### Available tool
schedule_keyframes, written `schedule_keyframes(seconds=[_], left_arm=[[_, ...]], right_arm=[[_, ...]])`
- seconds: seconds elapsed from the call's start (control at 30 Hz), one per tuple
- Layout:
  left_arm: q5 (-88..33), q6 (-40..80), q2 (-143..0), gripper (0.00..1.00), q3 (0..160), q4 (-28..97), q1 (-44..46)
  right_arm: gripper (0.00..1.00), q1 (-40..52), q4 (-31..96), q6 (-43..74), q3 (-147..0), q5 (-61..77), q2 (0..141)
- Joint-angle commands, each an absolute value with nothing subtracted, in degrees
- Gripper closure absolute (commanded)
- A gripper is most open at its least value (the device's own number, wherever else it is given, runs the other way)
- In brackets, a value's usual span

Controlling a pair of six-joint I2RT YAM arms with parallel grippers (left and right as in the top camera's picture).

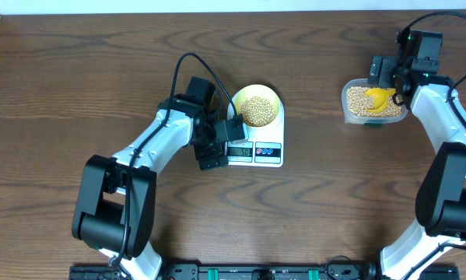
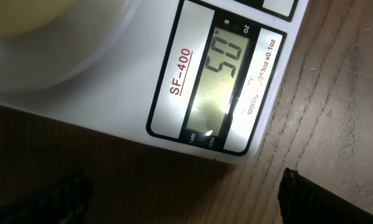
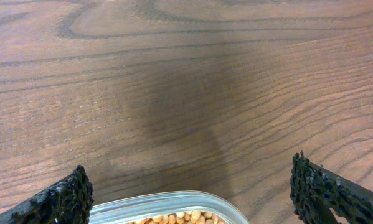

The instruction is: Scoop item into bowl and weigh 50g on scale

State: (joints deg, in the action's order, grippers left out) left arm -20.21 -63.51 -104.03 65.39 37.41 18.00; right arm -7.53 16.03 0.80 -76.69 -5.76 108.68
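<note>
Two-arm weighing station on a wood-grain worktop [image 1: 61,78]. The left tool [image 1: 223,145] stands with its jaws wide apart and grips nothing; in its wrist view the two dark fingertips [image 2: 311,199] frame the lower corners, with bare wood between them. Directly ahead of this tool, close to its tips, lies the white scale [image 1: 264,152], its front panel turned toward the tool. The lit display [image 2: 226,87] sits squarely in front of the open jaws and appears to read 50, beside a red "SF-400" label. To the left of the display, on the back part of the scale, rests the pale-yellow bowl [image 1: 256,95], upright and holding a mound of tan beans [image 1: 257,110]; only a blurred edge of the bowl [image 2: 24,18] enters the left wrist view. The right tool [image 1: 388,78] is well apart from the scale, also spread wide and empty. It hangs over a clear tub [image 1: 349,105] containing more beans [image 1: 359,99], with a yellow scoop [image 1: 380,97] lying in the tub under the tool. In the right wrist view the tub's rim [image 3: 167,202] curves just below the gap between the jaws, a few beans [image 3: 174,218] showing inside it, and open worktop stretches ahead of the tool.
</note>
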Motion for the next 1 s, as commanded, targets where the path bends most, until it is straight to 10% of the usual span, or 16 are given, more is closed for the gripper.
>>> schedule_keyframes(seconds=[0.0, 0.97], left_arm=[[-19.9, -64.5, -102.8, 0.02, 64.9, 37.6, 17.5], [-19.9, -64.5, -102.3, 0.02, 64.9, 38.1, 17.4]], right_arm=[[0.01, -7.5, 16.1, 0.3, -76.3, -5.4, 108.9], [0.01, -7.5, 16.1, 0.3, -76.3, -5.4, 108.9]])
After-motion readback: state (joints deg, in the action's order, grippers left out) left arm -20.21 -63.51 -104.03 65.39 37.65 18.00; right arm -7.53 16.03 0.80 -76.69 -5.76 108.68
